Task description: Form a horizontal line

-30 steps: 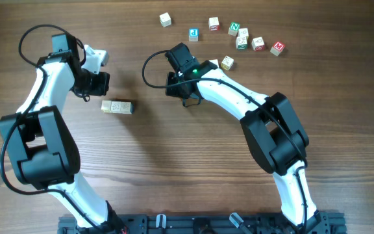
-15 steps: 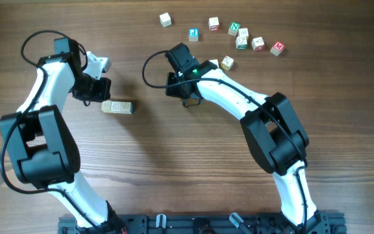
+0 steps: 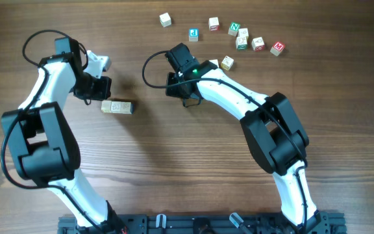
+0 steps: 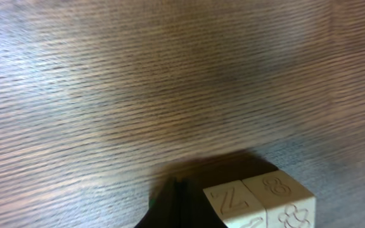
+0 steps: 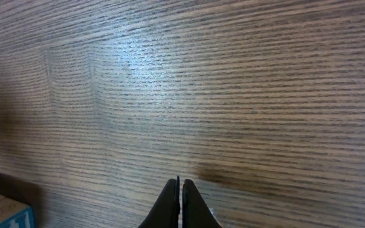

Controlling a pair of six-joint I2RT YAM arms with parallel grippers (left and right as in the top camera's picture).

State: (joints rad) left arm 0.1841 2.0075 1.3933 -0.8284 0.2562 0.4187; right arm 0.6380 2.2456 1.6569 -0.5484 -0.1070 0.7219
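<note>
The horizontal line (image 3: 117,106) is a short row of pale cream cubes touching side to side, left of the table's middle. Two of its cubes show in the left wrist view (image 4: 258,202), with an engraved Z and 8. My left gripper (image 3: 101,88) is shut and empty, just above the row's left end; its fingertips (image 4: 177,197) sit next to the Z cube. My right gripper (image 3: 188,101) is shut and empty over bare wood, well right of the row, and its closed fingertips (image 5: 180,190) point at the tabletop.
Several loose lettered cubes lie at the back right, among them a white one (image 3: 165,19), a blue-letter one (image 3: 193,34), a green one (image 3: 234,28), a red one (image 3: 277,47) and a pale one (image 3: 227,62). A cube corner with blue shows in the right wrist view (image 5: 5,212).
My left gripper has moved slightly down and right, closer to the row's left end. The row and the right arm have not moved.
</note>
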